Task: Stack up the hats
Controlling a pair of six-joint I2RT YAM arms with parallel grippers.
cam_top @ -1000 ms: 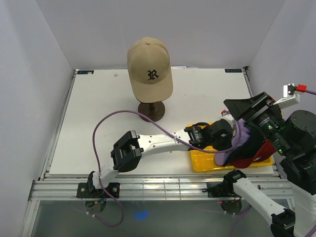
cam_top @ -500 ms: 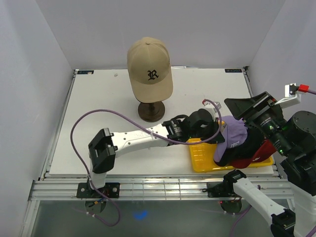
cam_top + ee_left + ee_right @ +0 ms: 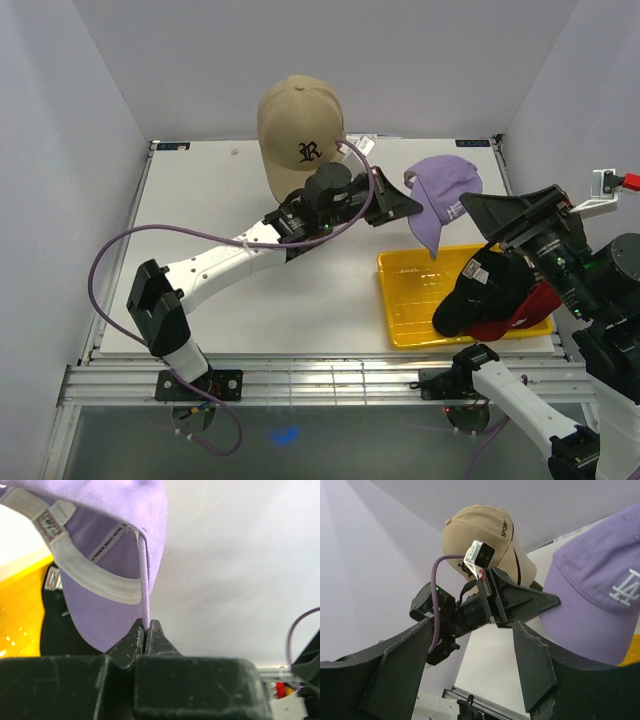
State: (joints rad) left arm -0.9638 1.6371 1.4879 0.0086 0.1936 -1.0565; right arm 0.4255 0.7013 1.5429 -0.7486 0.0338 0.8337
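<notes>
**Top view.** Your left claw (image 3: 412,208) is pressed together on the rim of the lavender cap (image 3: 447,190) and holds it in the air above the worktop (image 3: 200,230), beyond the far edge of the yellow tray (image 3: 402,305). The cap's long axis runs far to near, and its brim end hangs toward the tray. It carries a white mark that is too small to read here. The tan cap (image 3: 303,130) sits on the dummy head, with a black Gothic "R" facing the arm bases. A black cap (image 3: 482,292) lies on a red cap (image 3: 527,312) at the tray's right end. Its small white mark is illegible.

**Left wrist view.** The fingers (image 3: 134,639) meet on a thin fabric edge of the lavender cap, whose hollow inside faces the camera. You cannot read the printed sweatband labels.

**Right wrist view.** Your right claw (image 3: 472,627) is spread and grips nothing. The lavender cap shows a white "LA" monogram. The tan cap reads "SPORT" on its side.
</notes>
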